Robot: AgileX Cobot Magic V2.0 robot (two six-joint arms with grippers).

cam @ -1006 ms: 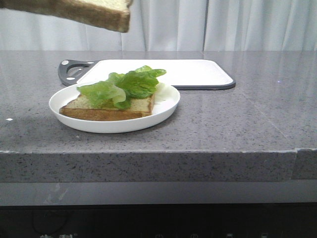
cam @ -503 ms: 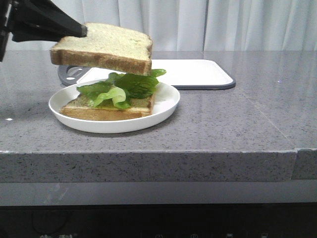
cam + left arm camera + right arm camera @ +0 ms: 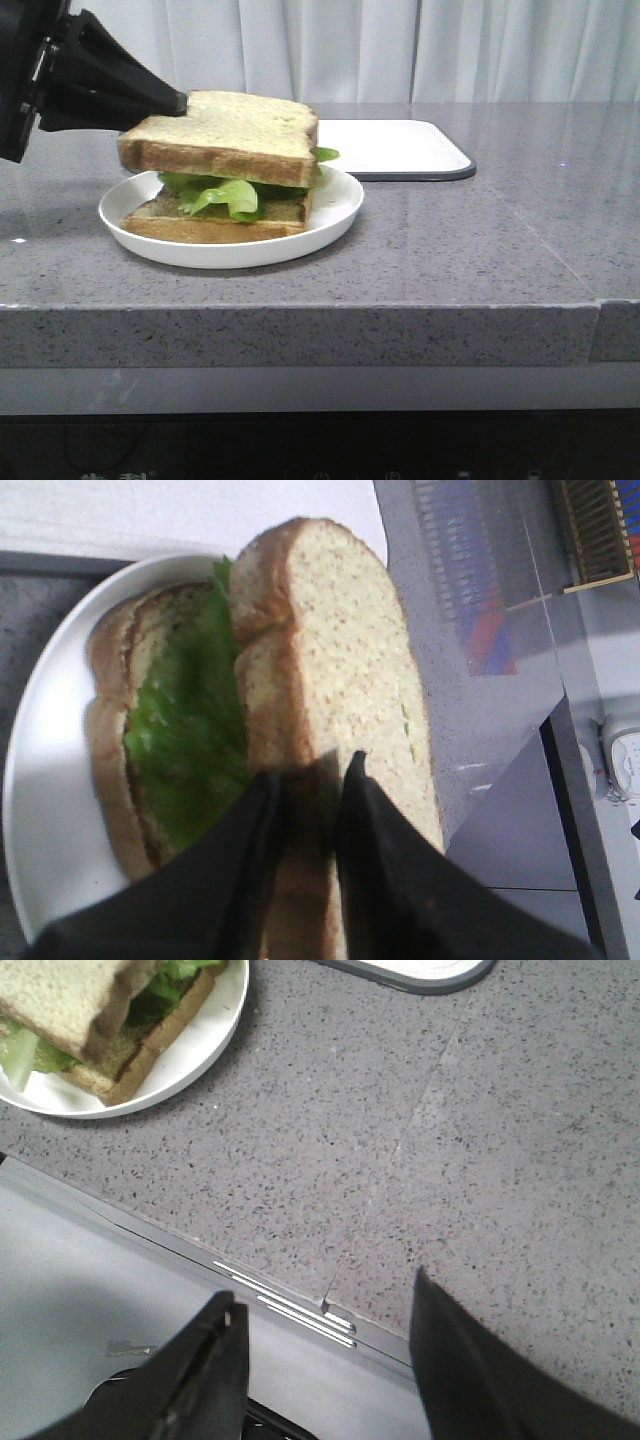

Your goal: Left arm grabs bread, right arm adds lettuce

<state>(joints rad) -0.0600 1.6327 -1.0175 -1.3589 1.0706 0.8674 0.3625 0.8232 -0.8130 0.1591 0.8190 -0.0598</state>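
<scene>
Left gripper releasing bread, resting over lettuce and lower slice on plate. Cutting board behind. Right gripper agape, empty, above counter's near edge.

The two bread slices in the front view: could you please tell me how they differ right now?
The top slice is being released by the left tool and sits tilted on the lettuce; the bottom slice lies flat on the plate, free of any tool. Both are square, brown-crusted toast.
</scene>
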